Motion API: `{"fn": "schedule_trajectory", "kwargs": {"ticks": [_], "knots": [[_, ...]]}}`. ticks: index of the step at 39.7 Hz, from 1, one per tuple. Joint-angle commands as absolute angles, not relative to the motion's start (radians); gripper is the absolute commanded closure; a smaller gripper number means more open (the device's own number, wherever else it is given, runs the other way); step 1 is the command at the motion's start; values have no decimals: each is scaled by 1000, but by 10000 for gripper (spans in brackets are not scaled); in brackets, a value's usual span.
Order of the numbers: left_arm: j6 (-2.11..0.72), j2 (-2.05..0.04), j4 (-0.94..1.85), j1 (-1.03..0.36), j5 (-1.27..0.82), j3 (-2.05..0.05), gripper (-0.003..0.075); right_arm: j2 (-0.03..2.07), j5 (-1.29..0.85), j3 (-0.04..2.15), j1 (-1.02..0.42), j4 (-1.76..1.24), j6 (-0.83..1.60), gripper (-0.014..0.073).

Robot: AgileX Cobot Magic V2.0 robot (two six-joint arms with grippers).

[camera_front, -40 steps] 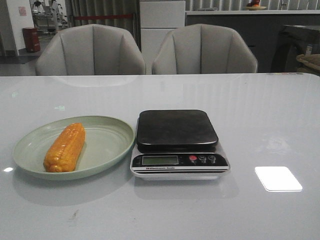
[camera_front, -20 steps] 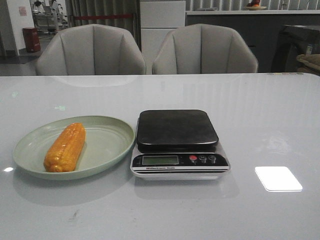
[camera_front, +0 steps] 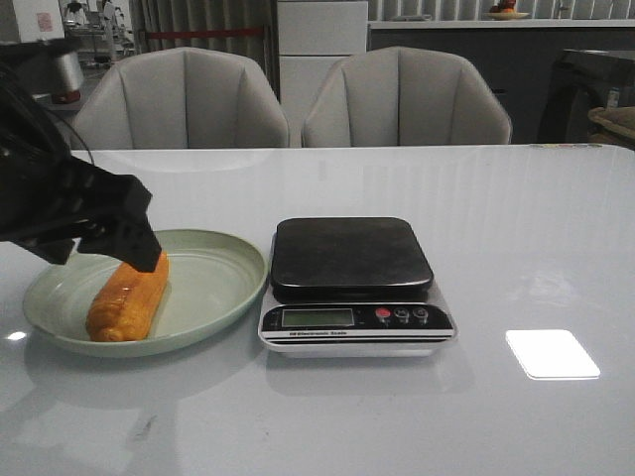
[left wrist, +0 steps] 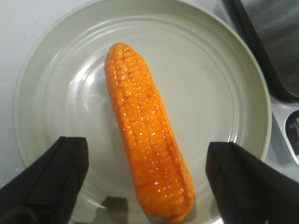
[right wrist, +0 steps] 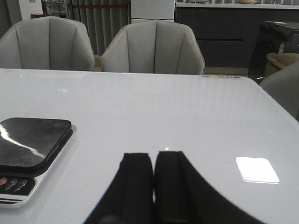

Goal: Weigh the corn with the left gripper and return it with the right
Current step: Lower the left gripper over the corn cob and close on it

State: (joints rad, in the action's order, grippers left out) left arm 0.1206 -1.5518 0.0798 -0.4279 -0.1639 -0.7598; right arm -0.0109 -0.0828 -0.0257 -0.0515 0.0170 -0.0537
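One cob is all there is to move: the corn (left wrist: 147, 135) lies lengthwise in the pale green plate (camera_front: 213, 297), on the worktop (camera_front: 516, 238) just beside the scale (camera_front: 352, 283), whose dark platform is bare. Above the plate hangs the left end effector (left wrist: 148, 179), jaws spread wide with one finger on each side of the cob and touching nothing, so it holds nothing yet. From where I stand the corn looks stiff and fairly light, nothing that would sag or crush easily, though its glossy kernels catch the light and could prove slippery, and its round body would likely roll if nudged from one side only. I would take it across the thick middle, fingers pressing squarely on both flanks, not at the narrower tip where the taper might let it squirt out. The right end effector (right wrist: 153, 179) waits well apart over bare worktop on the far side of the scale, its fingers pressed together and empty.
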Motion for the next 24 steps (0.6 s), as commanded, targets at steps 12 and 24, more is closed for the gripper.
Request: {"fn": "schedule_trajectory", "kwargs": {"ticks": [12, 24], "knots": [[130, -1667, 130, -448, -180, -870, 314, -28, 0, -36, -45, 27, -48, 427], [123, -1672, 154, -457, -279, -1030, 595, -28, 0, -36, -45, 27, -48, 427]]}}
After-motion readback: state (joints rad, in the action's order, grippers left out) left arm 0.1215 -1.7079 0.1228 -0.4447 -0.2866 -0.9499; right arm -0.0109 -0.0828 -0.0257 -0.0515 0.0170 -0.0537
